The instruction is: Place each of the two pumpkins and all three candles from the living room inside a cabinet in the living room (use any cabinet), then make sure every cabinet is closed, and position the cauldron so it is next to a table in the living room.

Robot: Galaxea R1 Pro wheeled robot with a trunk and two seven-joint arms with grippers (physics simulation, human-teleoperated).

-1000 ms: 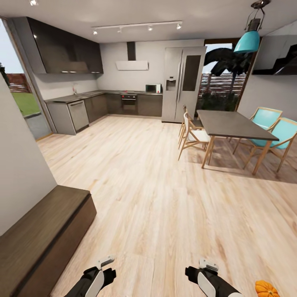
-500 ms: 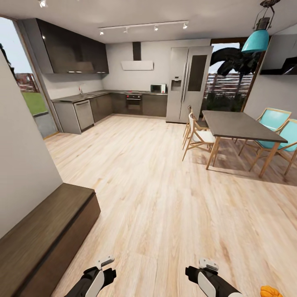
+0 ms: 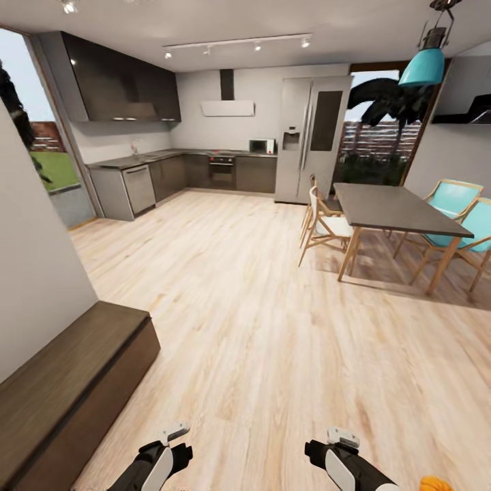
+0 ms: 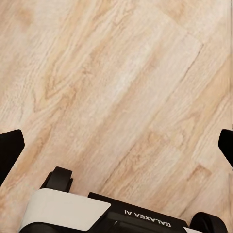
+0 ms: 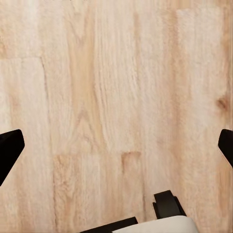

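one pumpkin [image 3: 434, 483], closed cabinet [image 3: 75, 382]

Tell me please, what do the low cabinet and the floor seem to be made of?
The cabinet looks like dark-brown wood with a matte finish: faint grain runs along its flat top. The floor looks like pale wood planks or laminate, with visible grain, knots and plank seams.

head: high, facing kitchen | wrists: close above floor [image 4: 121, 87]
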